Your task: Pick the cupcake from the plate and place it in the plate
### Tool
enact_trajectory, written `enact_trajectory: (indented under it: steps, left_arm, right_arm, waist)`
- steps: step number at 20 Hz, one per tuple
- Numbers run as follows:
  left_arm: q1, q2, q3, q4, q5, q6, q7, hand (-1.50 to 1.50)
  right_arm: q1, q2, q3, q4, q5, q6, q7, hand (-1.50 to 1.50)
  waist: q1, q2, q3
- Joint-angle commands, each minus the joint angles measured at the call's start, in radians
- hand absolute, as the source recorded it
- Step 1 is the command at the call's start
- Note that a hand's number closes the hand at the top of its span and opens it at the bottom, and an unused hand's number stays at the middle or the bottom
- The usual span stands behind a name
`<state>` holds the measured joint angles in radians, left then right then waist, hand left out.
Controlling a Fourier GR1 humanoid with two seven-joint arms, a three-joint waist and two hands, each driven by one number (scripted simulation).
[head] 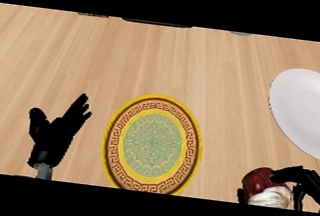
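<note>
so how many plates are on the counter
2: a patterned yellow-rimmed plate at centre, and a plain white plate at the right edge, partly cut off.

No readable text, labels, brands, numbers or signs

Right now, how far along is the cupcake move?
Done: the red-and-white cupcake is off both plates, the right hand curled round it at the lower right. Left: setting it down; the yellow patterned plate and plain white plate hold nothing. The open left hand rests lower left.
</note>
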<state>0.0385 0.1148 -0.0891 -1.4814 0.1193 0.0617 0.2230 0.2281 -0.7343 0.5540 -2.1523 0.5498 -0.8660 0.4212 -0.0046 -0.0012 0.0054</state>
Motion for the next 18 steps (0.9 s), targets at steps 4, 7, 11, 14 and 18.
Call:
enact_trajectory:
  steps: [4,7,11,14,18]
  left_arm:
    - [0.011,-0.002,-0.009,0.005,-0.006,-0.008,0.017,0.00]
    - [-0.017,-0.018,-0.013,0.026,-0.023,0.013,0.010,0.00]
    - [-0.009,-0.002,-0.017,0.011,-0.007,-0.025,0.022,0.00]
    - [-0.049,0.004,0.014,0.053,0.003,-0.026,0.011,0.00]
    - [-0.030,0.005,0.011,0.055,-0.004,-0.029,0.005,0.00]
  right_arm:
    - [-0.109,-0.038,-0.242,0.267,-0.389,-0.011,-0.268,1.50]
    - [-0.128,0.018,-0.323,0.440,-0.453,-0.028,-0.426,1.50]
    - [-0.322,0.021,-0.475,0.666,-0.607,0.122,-0.512,1.50]
    - [-0.388,0.020,-0.560,0.856,-0.701,0.258,-0.677,1.50]
    - [-0.528,0.049,-0.621,1.140,-0.717,0.362,-0.858,1.50]
  waist:
    - [0.017,0.005,-0.001]
    - [0.012,0.007,0.001]
    - [0.035,0.009,0.000]
    - [0.034,0.012,-0.001]
    - [0.043,0.013,-0.001]
